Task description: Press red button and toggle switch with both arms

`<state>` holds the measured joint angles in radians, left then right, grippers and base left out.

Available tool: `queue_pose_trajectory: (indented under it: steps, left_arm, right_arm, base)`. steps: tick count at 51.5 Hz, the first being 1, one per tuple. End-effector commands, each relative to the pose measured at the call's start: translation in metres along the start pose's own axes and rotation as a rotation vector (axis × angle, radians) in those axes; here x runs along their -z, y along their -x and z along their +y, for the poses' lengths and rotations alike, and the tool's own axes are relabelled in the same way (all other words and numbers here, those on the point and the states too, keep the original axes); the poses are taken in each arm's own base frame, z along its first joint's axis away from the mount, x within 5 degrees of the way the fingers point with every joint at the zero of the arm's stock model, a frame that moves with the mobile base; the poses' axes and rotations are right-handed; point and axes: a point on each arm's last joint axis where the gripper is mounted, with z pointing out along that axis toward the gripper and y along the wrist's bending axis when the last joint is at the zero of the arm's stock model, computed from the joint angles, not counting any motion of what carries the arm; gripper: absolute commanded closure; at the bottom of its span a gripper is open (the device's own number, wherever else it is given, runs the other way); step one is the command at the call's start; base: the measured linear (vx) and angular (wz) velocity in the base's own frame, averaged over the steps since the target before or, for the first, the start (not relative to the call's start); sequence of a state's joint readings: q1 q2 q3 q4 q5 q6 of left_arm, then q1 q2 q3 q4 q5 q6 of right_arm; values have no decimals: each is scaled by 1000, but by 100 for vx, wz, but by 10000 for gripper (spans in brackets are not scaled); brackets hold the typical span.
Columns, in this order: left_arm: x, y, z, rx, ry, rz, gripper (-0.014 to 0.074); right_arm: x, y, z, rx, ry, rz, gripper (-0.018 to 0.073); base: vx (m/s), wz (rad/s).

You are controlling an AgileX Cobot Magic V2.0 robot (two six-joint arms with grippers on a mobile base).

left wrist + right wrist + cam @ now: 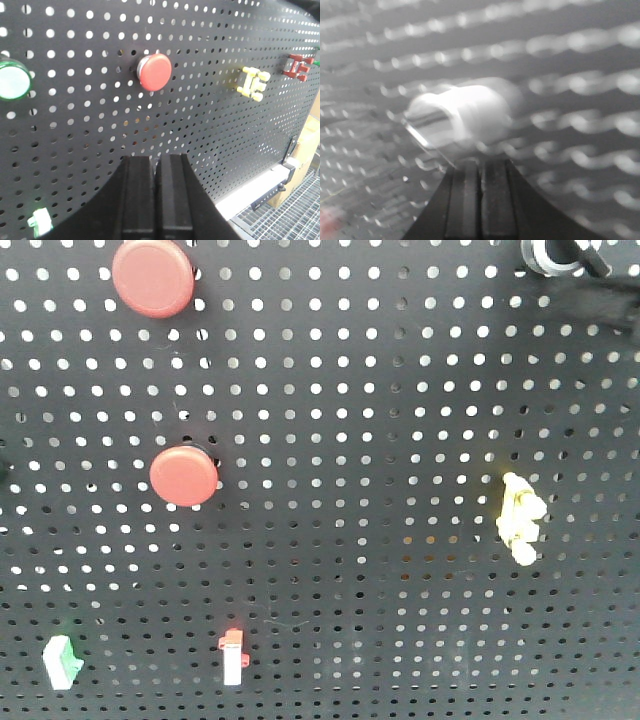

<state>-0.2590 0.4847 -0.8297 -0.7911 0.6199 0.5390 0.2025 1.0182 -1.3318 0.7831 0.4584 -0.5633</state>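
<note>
Blurred toggle switch (465, 120) sits close at 12 o'clock of the shut, empty right claw (480, 161); left claw (160, 159), also shut, faces a red disc (155, 71).

red button (152, 277): upper left of the front view, top edge just clipped by the frame. Flat round matte red disc, seen face-on, standing out from the black pegboard (400, 440). Looks larger than the similar red disc below it. Pressed or not: can't tell.

toggle switch (556, 254): upper right corner of the front view, mostly cut off by the top edge. Small black round knob with a silvery ring, short black lever pointing right. Same pegboard, well apart from the button. Right wrist view is too smeared to make it out.
</note>
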Motion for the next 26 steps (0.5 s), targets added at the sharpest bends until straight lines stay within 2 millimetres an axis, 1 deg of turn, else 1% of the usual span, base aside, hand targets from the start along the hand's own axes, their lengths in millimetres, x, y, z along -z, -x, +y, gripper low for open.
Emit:
queue_pose_trajectory:
  steps: [1, 7, 13, 17, 21, 24, 26]
  left_arm:
    - [2, 12, -1, 36, 4, -74, 594]
    - [2, 12, -1, 36, 5, -75, 594]
    - [1, 10, -2, 29, -5, -52, 594]
    - [1, 7, -1, -2, 0, -17, 594]
    - [1, 2, 1, -57, 22, 30, 594]
    - [2, -2, 4, -96, 57, 78, 594]
    - [2, -5, 7, -116, 84, 114, 594]
  right_arm:
    - [10, 21, -7, -15, -83, -135, 562]
    - [11, 15, -3, 24, -49, -61, 562]
    - [23, 9, 1, 72, -55, -31, 562]
    - [39, 4, 3, 113, -80, -43, 562]
    - [57, -7, 5, 158, -110, -52, 562]
    - [71, -20, 6, 192, -137, -53, 562]
    - [85, -27, 8, 228, -156, -67, 562]
  base:
    - [0, 0]
    - [0, 0]
    - [0, 0]
    - [0, 0]
    - [0, 0]
    - [0, 0]
    - [0, 0]
